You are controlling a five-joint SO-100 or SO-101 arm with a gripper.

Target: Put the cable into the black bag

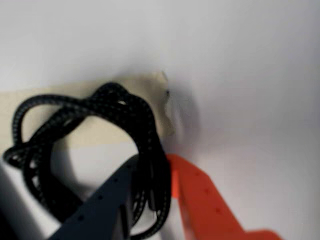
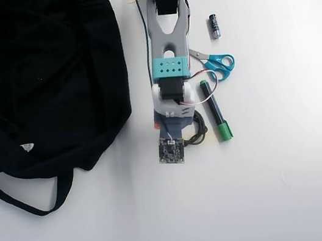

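Now the gripper (image 1: 150,195) pinches the braided black cable (image 1: 90,112) between dark and orange jaws, near the table's middle, right of the black bag (image 2: 37,79) overhead.

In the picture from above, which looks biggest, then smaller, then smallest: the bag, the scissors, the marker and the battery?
1. Black bag, by far the biggest.
2. Marker and scissors: they look about alike, so I won't rank them.
3. Battery, the smallest.
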